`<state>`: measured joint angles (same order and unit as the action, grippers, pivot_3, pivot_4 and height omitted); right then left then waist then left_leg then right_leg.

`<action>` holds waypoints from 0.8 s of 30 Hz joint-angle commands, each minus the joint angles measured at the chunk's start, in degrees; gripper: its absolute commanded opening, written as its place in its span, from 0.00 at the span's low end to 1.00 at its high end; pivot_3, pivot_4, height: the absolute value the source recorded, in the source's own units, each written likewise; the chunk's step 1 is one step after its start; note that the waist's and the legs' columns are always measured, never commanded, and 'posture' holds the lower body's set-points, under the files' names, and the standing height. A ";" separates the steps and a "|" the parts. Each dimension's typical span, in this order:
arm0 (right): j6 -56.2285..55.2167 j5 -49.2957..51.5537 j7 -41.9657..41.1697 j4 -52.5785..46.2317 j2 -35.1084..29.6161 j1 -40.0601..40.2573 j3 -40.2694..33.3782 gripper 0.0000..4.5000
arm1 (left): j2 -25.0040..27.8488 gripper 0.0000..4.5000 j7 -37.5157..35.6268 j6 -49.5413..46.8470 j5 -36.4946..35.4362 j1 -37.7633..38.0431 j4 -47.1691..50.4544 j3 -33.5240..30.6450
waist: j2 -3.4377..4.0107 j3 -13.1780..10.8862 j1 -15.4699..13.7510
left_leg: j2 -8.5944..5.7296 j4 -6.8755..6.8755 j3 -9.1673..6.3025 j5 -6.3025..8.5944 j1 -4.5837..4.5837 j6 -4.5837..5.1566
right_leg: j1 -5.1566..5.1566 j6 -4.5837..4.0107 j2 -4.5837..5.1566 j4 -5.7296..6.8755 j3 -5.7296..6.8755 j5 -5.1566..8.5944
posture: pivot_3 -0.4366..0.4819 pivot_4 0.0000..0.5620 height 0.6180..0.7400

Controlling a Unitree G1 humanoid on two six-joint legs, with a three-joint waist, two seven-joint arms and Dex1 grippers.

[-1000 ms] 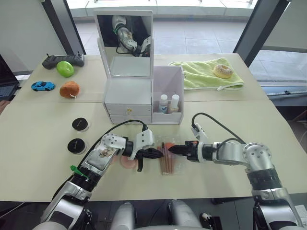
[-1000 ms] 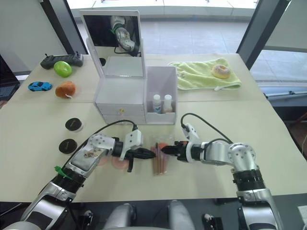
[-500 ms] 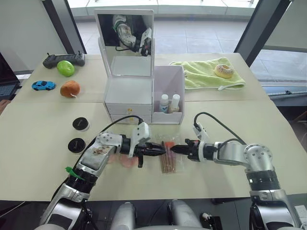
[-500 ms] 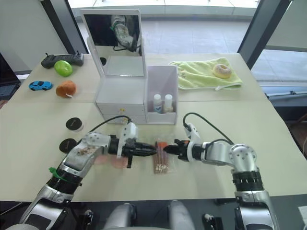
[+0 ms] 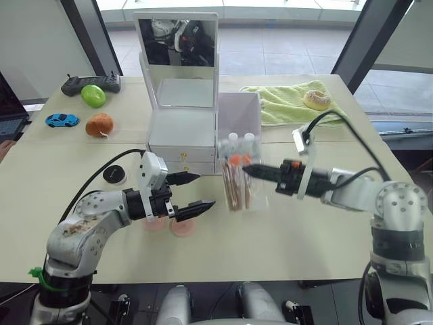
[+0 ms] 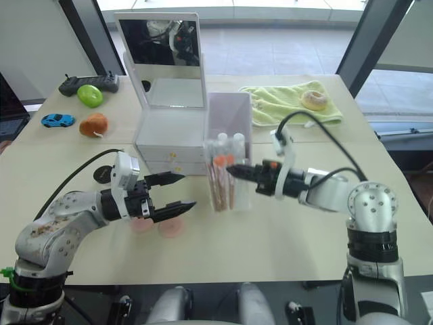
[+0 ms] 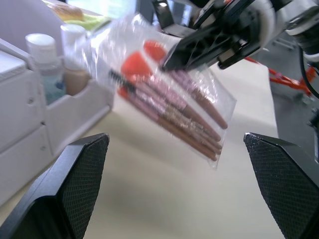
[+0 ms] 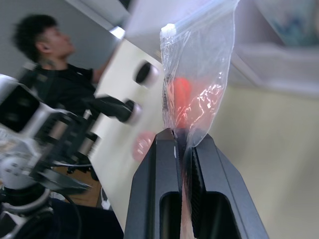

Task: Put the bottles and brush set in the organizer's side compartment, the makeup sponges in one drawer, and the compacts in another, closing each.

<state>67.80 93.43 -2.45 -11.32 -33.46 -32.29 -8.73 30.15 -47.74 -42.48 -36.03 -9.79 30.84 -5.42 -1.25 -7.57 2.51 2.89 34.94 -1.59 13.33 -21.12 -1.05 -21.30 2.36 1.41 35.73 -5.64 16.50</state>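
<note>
A beige table (image 5: 318,223) is carrying the white organizer (image 5: 183,139), two pink makeup sponges (image 5: 183,227) and two black-lidded compacts (image 5: 114,175). A green towel (image 5: 287,108), toy car (image 5: 61,120), green apple (image 5: 93,96) and controller (image 5: 90,83) are lying farther back

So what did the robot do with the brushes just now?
The right gripper, shut on the brush set, lifted it off the table; it now hangs in front of the organizer. The left gripper pulled back from it, fingers open, above the makeup sponges. The bottles stayed in the side compartment, drawers shut.
</note>
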 commanded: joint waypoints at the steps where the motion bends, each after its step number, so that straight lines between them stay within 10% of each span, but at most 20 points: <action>1: -3.73 -4.49 -5.53 -2.72 -0.65 -3.09 -1.16 0.00 | -1.23 1.00 4.62 -0.12 -1.25 2.28 4.65 -0.01 | -0.07 0.00 -0.02 | 0.00 0.00 -0.01 0.00 0.02 0.00 | -0.02 0.00 0.00 -0.02 0.01 0.00 | 0.48 0.27 1.00; 9: -24.00 -34.39 -14.82 7.92 3.68 -15.67 4.11 0.00 | -3.96 1.00 7.04 5.40 -0.56 2.47 2.21 -0.27 | 0.05 -0.01 0.19 | -0.02 -0.02 -0.01 0.00 0.08 0.00 | -0.09 -0.05 -0.04 0.01 -0.03 -0.01 | 0.48 0.27 1.00; 24: -60.28 -67.69 -27.84 62.68 16.56 -35.71 5.98 0.00 | -4.02 1.00 8.15 9.77 -1.38 2.42 0.50 -0.43 | 0.07 -0.01 0.24 | -0.05 -0.01 0.04 -0.01 0.04 -0.01 | -0.17 -0.59 0.00 0.06 -0.07 -0.34 | 0.48 0.27 1.00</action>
<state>10.71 27.39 -28.82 49.41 -17.34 -65.42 -1.49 25.59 -39.82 -33.56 -36.18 -6.48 30.35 -4.52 -1.18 -7.58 2.74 2.84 34.92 -1.54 13.32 -21.06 -1.05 -21.45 1.76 1.41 35.81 -5.71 16.16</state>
